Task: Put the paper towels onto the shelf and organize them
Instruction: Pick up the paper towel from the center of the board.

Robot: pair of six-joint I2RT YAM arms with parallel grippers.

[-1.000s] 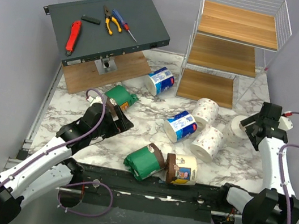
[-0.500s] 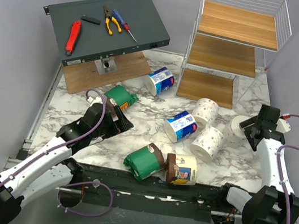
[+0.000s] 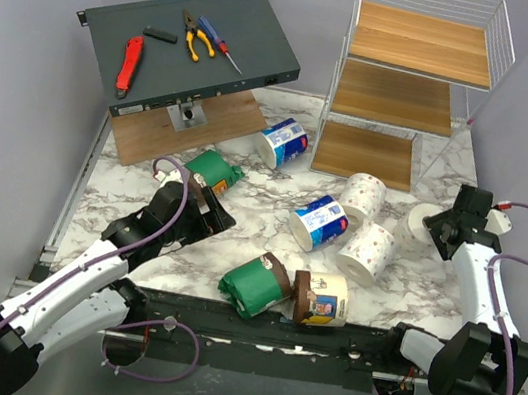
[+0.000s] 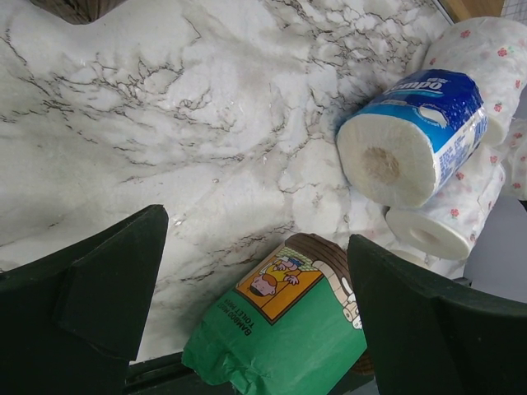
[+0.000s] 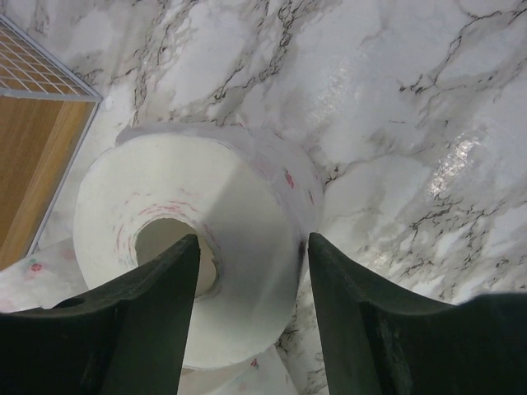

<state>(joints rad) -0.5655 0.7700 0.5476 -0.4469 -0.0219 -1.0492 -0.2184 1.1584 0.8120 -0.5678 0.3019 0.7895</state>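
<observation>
The left gripper [image 3: 213,211] hangs low over the table [image 3: 122,196], jaws wide apart and empty, with a green roll [image 3: 215,170] just beyond it. Six other rolls [image 3: 320,221] lie scattered mid-table, in front of the shelf [image 3: 422,42] at the back right. The right gripper [image 5: 251,247] straddles part of a white roll [image 5: 247,177] standing on its end near the shelf's bottom board. I cannot tell whether its fingers clamp it.

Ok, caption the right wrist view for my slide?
Right gripper straddling a pink-speckled paper towel roll on marble, shelf alongside.
</observation>
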